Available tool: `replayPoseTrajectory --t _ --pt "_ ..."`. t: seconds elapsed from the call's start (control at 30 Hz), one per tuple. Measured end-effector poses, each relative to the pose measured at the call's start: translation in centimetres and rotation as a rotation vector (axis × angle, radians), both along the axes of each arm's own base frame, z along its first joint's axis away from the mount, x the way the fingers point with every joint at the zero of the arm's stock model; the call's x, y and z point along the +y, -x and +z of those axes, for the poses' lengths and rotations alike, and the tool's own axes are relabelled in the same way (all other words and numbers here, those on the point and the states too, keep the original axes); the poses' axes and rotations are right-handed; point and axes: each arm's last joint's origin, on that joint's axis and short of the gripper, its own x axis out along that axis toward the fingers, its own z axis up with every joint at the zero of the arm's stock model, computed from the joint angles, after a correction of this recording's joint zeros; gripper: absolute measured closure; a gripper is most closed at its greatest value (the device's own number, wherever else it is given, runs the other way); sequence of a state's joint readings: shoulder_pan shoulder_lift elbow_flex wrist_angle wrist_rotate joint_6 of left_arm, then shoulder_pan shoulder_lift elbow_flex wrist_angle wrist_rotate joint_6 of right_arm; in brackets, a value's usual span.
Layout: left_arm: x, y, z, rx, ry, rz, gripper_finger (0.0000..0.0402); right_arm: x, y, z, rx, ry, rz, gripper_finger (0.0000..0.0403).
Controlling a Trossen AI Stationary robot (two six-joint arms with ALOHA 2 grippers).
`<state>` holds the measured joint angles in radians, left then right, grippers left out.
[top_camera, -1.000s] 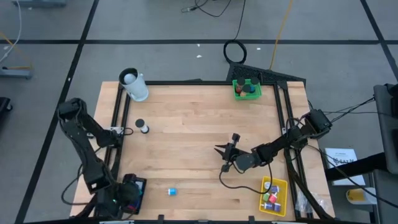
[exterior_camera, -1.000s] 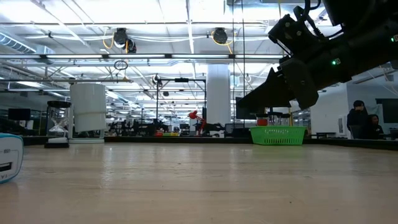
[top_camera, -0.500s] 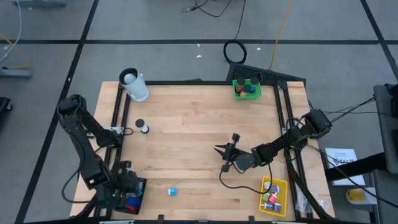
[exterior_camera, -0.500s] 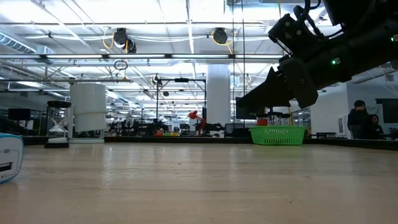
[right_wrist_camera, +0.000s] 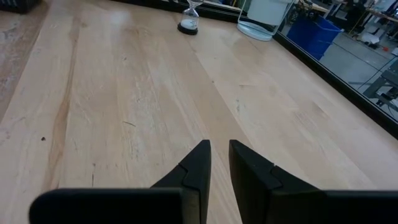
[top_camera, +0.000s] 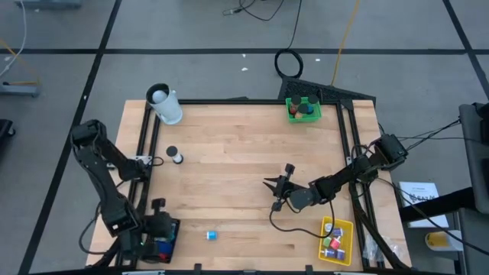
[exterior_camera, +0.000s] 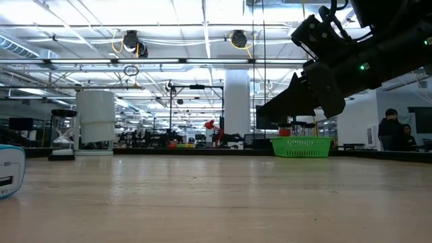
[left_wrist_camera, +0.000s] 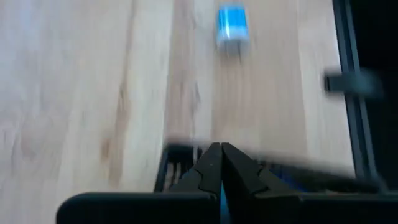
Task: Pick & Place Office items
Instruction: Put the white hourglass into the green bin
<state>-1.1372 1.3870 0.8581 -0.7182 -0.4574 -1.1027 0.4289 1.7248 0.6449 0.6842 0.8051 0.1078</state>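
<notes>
table (top_camera: 244,153): pale wood, smooth, matt with a soft sheen, grain running in long planks
table frame (top_camera: 348,126): dark metal rails, matt
fingers (right_wrist_camera: 196,168): black plastic, matt, hard-edged (both arms' look alike)
green tray (exterior_camera: 302,146): plastic mesh, slightly glossy
yellow tray (top_camera: 336,239): mesh, looks plastic
white cup (top_camera: 166,105): smooth, looks plastic
blue block (left_wrist_camera: 231,25): smooth plastic, light gloss
floor (top_camera: 191,30): grey, matt

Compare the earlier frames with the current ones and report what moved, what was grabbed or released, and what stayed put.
Only the left gripper shifted, wavering slightly over the black tray at the table's near left corner; its fingers are shut and nothing visibly was taken or released. The right gripper stayed mid-table, holding nothing. The blue block, the white cup, the green tray and the yellow tray lie as before.
</notes>
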Motion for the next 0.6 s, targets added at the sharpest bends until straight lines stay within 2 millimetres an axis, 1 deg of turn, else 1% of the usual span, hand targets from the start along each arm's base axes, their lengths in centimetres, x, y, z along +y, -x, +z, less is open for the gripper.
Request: replayPoseTrajectory --t 0.07,0.13,0.23,0.33,0.4,0.47,0.6 --pt "-0.3 -0.9 -0.5 -0.058 -0.009 0.047 0.0388 0.0 0.0 0.0 0.0 0.0 0.0 0.0353" --pt "-0.2 -2.2 -1.1 -0.073 -0.024 0.092 0.0386 0.0 0.0 0.0 0.0 0.0 0.0 0.0353" --pt "0.7 -3.7 -1.6 -0.117 -0.101 0.147 0.0381 0.0 0.0 0.0 -0.002 -0.004 -0.001 0.0353" --pt "1.8 -4.9 -1.2 -0.168 -0.167 0.176 0.0386 0.0 0.0 0.0 -0.004 -0.008 -0.003 0.0353" --pt "3.1 -5.3 -0.6 -0.164 -0.194 0.216 0.0396 0.0 0.0 0.0 -0.004 -0.007 -0.003 0.0353" --pt "4.9 -5.5 0.4 -0.161 -0.207 0.29 0.0397 0.0 0.0 0.0 -0.003 -0.007 -0.002 0.0353" --pt "8.6 -5.2 2.6 -0.144 -0.204 0.434 0.0378 0.0 0.0 0.0 -0.004 -0.007 -0.002 0.0353"
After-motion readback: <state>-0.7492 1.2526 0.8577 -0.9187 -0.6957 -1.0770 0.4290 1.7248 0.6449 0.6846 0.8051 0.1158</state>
